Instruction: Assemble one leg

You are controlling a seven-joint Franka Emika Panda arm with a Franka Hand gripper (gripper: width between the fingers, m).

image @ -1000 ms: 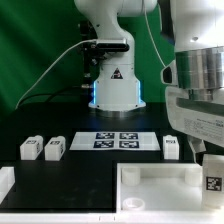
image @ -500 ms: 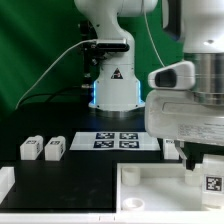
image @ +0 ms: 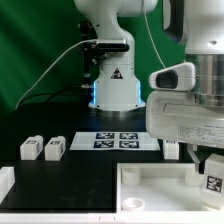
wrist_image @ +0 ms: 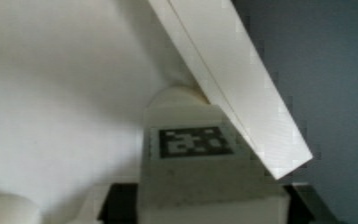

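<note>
Tool (wrist_image: 208,203) clamps the leg (wrist_image: 197,142) above black table (image: 90,172), green backdrop (image: 40,40) behind.

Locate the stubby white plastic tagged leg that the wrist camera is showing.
Exterior view's right edge: the leg stands at the big white tray-shaped piece's right corner.

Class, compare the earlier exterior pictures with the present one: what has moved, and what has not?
The arm's wrist swung toward the exterior view's left, half hiding one loose leg. The gripper kept its grip on the leg, hardly shifting it. The two other legs, the marker board and the tray-shaped piece stayed put.
</note>
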